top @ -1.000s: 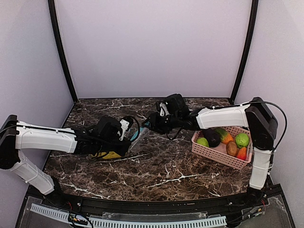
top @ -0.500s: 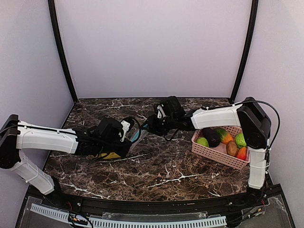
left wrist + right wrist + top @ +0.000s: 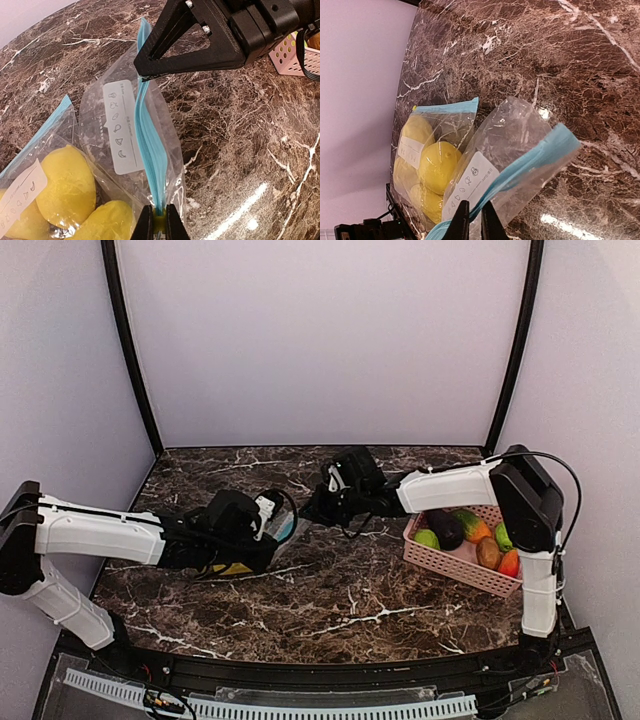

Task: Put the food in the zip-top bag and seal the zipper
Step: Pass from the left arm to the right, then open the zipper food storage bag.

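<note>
Left gripper [image 3: 159, 226]: jaws clenched on the near end of the blue zipper strip [image 3: 150, 150] of the zip-top bag [image 3: 120, 125], with the strip running straight away from the fingertips. Yellow food [image 3: 65, 180] lies beside and below these jaws on their left, enclosed in clear plastic. A second blue edge and a second printed label show over this fruit, so it sits not in the held bag but in another bag lying against it. The panel of plastic directly ahead of the left jaws appears flat and holds nothing visible. Right gripper [image 3: 470, 220]: jaws clenched on the far end of the same strip, facing the left jaws, so the strip is stretched between the two grips just above the marble table [image 3: 340, 590]. The strip reads as a single flat band along its visible length, yet whether its tracks are pressed shut cannot be confirmed. Well behind the right jaws, beside that arm's base, the pink basket [image 3: 455, 573] holds a green piece [image 3: 427, 538], a purple piece [image 3: 447, 530], an orange piece [image 3: 472, 525], a brown piece [image 3: 488, 552] and others, none of them bagged. Assessment: yellow items are in the other bag and the held bag is still empty. The basket items are outstanding if they are in scope, and the seal is not verified.
</note>
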You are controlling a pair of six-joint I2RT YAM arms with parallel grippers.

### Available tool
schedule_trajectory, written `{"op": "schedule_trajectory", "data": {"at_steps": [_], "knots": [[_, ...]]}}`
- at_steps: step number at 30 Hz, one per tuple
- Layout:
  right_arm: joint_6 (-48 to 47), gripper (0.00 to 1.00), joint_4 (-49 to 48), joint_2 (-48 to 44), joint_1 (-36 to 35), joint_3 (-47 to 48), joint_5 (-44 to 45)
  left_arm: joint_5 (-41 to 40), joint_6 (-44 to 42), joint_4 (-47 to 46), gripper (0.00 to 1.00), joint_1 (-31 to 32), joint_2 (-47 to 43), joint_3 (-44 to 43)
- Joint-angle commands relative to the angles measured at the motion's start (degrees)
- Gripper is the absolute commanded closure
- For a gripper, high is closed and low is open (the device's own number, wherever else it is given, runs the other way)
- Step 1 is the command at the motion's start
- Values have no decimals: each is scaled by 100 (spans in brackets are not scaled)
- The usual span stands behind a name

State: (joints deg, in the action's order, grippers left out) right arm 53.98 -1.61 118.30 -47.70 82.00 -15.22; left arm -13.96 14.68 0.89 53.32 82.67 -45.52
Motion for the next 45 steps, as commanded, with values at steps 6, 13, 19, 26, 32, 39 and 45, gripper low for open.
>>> {"op": "schedule_trajectory", "data": {"at_steps": [6, 13, 19, 26, 32, 39, 45], "knots": [[-11, 100, -399, 99, -29, 13, -61, 161, 234, -62, 99, 45, 28, 138], [-457, 100, -1417, -282, -24, -675, -397, 615, 806, 26, 50, 38, -310, 107], [-1421, 100, -1881, -880, -15, -1155, -1060, 881, 1351, 381, 31, -8, -911, -56], [-2341, 100, -1763, -1582, -12, -1657, -1979, 1921, 2057, 78, 23, -374, -1272, -153], [-2897, 100, -1220, -1898, -24, -1797, -2301, 2096, 2407, -497, 20, -608, -1477, -168], [-3119, 100, -871, -2059, -72, -1845, -2189, 2424, 2724, -1177, 20, -761, -1228, -169], [-3244, 100, -629, -2070, -141, -1765, -2024, 2535, 2727, -1224, 20, -764, -934, -333]]}}
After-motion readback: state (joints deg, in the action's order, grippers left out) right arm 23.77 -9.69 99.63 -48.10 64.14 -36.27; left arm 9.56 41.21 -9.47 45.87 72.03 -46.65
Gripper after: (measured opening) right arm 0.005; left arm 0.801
